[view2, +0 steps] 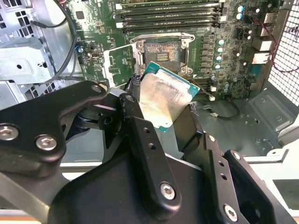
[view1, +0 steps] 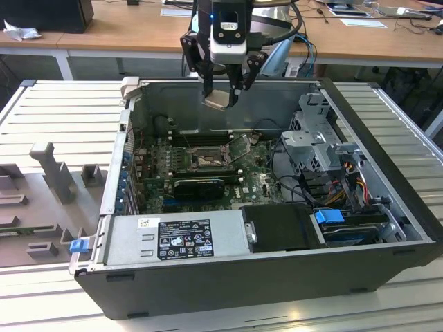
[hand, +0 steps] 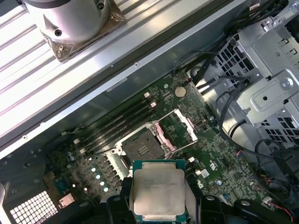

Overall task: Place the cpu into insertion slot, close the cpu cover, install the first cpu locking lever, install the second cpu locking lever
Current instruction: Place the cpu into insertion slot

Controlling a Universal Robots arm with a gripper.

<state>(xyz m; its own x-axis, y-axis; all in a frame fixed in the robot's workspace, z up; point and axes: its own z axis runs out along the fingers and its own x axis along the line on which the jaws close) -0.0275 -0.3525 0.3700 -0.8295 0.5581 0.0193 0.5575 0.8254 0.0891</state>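
Note:
My gripper (view1: 221,97) hangs above the open computer case, near its far wall, shut on the cpu (view1: 214,101). In both wrist views the cpu (view2: 166,98) (hand: 157,191) is a pale silver square on a green base, clamped by its edges between the black fingers (view2: 134,105). Below it on the green motherboard lies the insertion slot (view1: 205,160) (view2: 161,53) (hand: 142,147), uncovered, its dark contact field showing. The cpu cover (view1: 241,146) (view2: 119,65) (hand: 175,128) stands flipped open beside the slot. The cpu is well above the slot, not touching the board.
A grey power supply (view1: 176,238) fills the case's near side, with a black card (view1: 199,185) just behind it. A metal drive cage (view1: 322,138) and cables (view1: 346,180) sit at the exterior view's right. Memory slots (view2: 168,16) run beside the socket. Grey fixtures (view1: 48,173) lie outside the case.

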